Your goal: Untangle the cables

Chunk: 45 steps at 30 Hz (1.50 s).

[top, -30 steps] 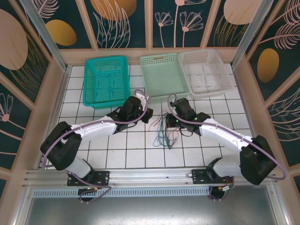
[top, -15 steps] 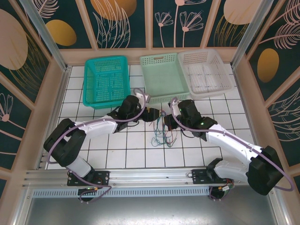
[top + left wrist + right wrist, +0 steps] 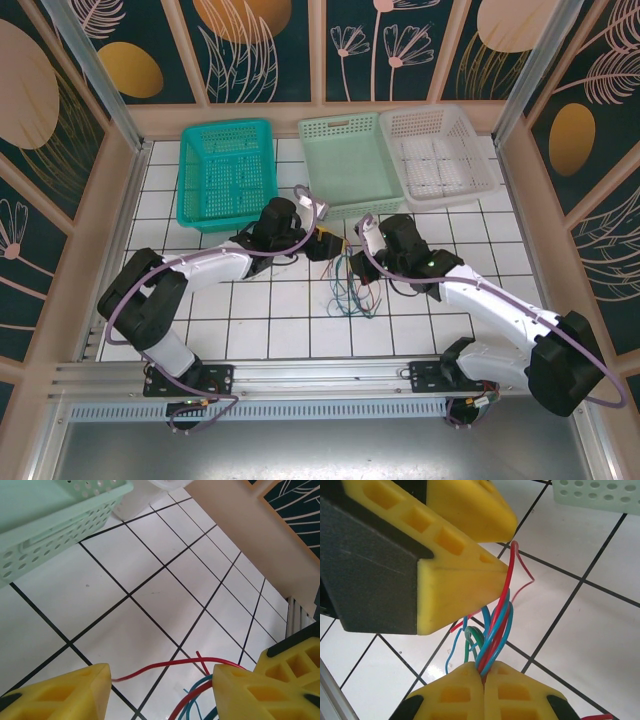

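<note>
Your right claw is clamped on the thin curly red, blue and green cables; your left claw stands apart.
The bundle lies on the white tiled worktop, just on the robot's side of the pale green perforated basket. Inside the pinch the strands hide one another, and you cannot tell whether the red strand between the left fingers touches them.

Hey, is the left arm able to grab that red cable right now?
Probably yes: the left gripper is open, and the red cable crosses the gap between its jaws with nothing in between. The right gripper pinches the cables close by.
</note>
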Each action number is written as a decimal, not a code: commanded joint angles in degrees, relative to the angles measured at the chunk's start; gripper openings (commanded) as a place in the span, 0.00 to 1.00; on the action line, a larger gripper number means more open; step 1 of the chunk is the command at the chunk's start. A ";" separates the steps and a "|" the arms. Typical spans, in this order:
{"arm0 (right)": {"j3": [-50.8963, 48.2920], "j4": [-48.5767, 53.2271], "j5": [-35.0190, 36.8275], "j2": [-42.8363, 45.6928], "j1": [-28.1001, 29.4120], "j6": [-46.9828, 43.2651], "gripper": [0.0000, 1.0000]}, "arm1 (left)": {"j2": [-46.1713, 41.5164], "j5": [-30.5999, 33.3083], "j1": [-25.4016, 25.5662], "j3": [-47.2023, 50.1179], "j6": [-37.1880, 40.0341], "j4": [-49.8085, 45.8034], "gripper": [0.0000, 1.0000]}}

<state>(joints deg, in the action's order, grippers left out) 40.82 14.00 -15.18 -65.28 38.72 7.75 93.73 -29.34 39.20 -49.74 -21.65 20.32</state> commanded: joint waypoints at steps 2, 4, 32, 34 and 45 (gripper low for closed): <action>-0.15 0.90 -0.37 1.44 -1.27 -0.15 0.00 | -0.74 -0.86 -0.34 -0.49 -0.63 -0.32 0.58; -0.39 0.82 1.29 2.01 -1.28 0.46 0.00 | -0.92 -1.39 -0.53 1.02 -5.26 2.32 0.58; -0.03 -3.23 17.76 1.43 1.95 1.21 0.00 | 2.59 -5.69 -1.44 8.38 -68.14 40.49 0.68; 0.20 -3.81 18.42 0.98 2.31 1.12 0.00 | 3.82 -6.12 -1.01 7.83 -70.13 41.90 0.68; 1.28 -7.05 22.53 -1.09 4.67 0.29 0.00 | 9.13 -7.23 -0.05 6.93 -76.60 46.06 0.66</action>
<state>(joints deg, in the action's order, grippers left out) 40.69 10.17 4.75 -66.50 42.59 9.02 101.93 -35.59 39.03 -41.98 -95.09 61.67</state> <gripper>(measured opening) 0.060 0.658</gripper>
